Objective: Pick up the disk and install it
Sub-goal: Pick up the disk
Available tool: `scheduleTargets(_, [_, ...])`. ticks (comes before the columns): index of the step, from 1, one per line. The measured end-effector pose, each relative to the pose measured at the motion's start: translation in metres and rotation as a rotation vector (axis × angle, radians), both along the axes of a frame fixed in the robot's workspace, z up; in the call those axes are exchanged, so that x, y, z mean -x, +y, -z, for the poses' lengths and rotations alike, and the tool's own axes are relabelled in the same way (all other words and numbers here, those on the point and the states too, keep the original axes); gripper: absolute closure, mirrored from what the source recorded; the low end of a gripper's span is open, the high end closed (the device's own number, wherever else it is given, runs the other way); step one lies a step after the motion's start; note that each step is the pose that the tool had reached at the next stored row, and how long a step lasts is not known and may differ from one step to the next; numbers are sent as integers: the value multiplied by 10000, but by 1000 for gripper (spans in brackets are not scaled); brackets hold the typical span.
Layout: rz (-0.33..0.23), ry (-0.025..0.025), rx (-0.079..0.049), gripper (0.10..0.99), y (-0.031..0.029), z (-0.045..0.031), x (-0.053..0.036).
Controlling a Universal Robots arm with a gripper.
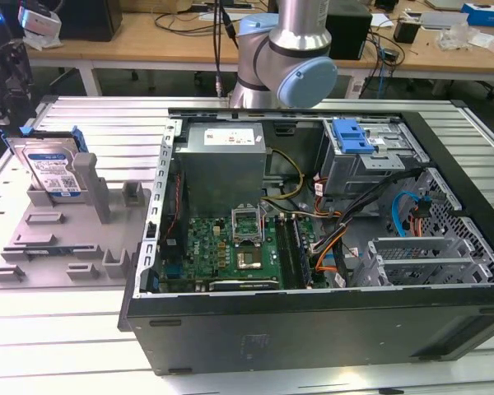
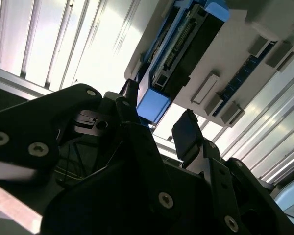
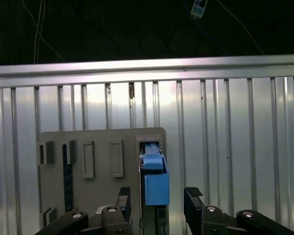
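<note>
**Hovering over the upright disk with jaws spread**

The disk (image 1: 53, 169) stands on edge in a slot of the grey fixture (image 1: 58, 247). The fixture lies on the ribbed metal table (image 1: 66, 346) at the exterior view's left, beside the open computer case (image 1: 313, 271). The disk's labelled face is turned toward the exterior camera and leans slightly back. In the first wrist view it is seen edge-on: its thin upper edge, capped in blue, runs lengthwise along the slot, away from the gripper (image 3: 158, 203) toward the table's rail. The 2 fingers (image 3: 193, 198) are spread wide, 1 on each side of the disk's broad faces, with a gap on both sides. They hold nothing.
</note>
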State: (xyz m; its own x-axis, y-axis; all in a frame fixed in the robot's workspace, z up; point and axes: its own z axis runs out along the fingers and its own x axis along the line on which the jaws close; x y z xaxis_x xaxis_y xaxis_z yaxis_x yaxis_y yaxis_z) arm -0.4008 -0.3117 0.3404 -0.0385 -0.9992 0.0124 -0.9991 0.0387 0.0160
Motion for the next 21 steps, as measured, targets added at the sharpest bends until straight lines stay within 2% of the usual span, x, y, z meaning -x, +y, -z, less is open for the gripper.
scheduleTargets(21, [-63, 0, 1, 529, 0, 129, 20])
